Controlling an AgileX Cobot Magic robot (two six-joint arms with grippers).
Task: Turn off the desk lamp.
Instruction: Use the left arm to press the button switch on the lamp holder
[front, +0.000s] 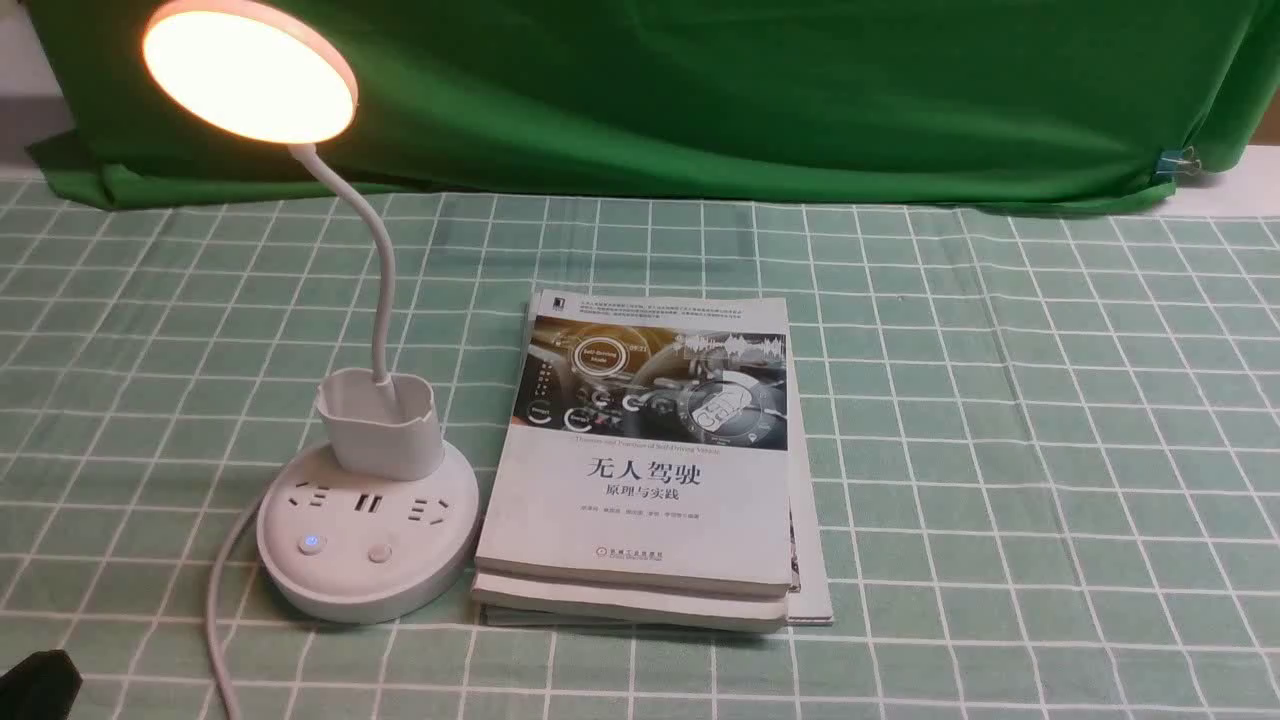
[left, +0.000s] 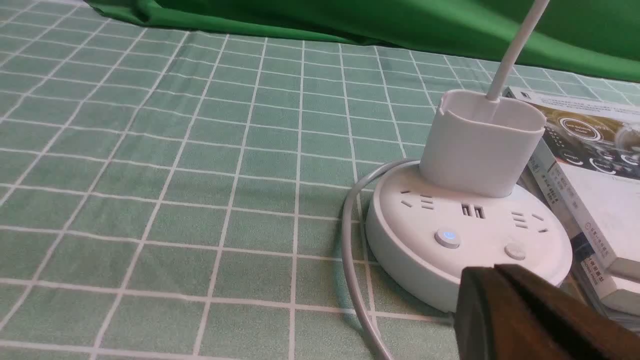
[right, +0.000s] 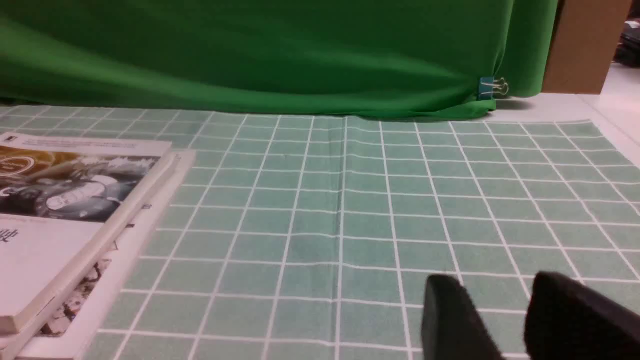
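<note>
On the desk (front: 1000, 450): desk lamp (front: 367, 530) toward near-left corner; stack of books (front: 640, 470) just right of its base, mid-desk; backdrop cloth (front: 700, 90) along far edge.

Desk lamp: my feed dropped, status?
Left gripper shut, short of the base. Right gripper open. Desk lamp lit. Buttons unobstructed; books beside base.

Smooth matt plastic desk lamp (front: 366, 530) on woven checked tablecloth (front: 1000, 450)

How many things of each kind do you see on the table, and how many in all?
Desk lamp: 1
Books, in one stack, the lowest thin: 3
Binder clip, on the green backdrop: 1
Total: 5
</note>
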